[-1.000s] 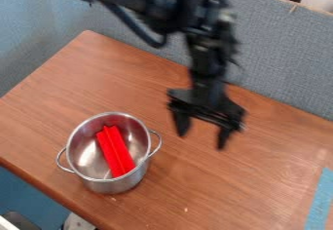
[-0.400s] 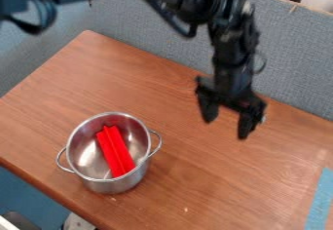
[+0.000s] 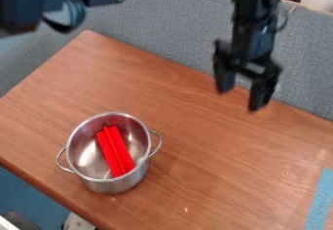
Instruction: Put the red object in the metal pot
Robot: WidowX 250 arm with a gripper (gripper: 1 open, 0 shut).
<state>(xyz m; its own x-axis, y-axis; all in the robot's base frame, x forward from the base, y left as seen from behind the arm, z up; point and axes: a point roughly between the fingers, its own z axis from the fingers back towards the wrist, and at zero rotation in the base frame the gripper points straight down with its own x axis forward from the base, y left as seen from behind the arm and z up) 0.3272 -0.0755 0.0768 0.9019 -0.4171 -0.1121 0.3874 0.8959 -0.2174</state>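
Red object (image 3: 116, 148) lies inside the metal pot (image 3: 81, 164) near the wooden table's (image 3: 196, 146) front left; well apart, up at the far edge, the gripper (image 3: 246, 82) hangs wide open, holding nothing

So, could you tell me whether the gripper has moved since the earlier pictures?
Yes. The gripper has risen toward the table's far right edge, away from the metal pot.
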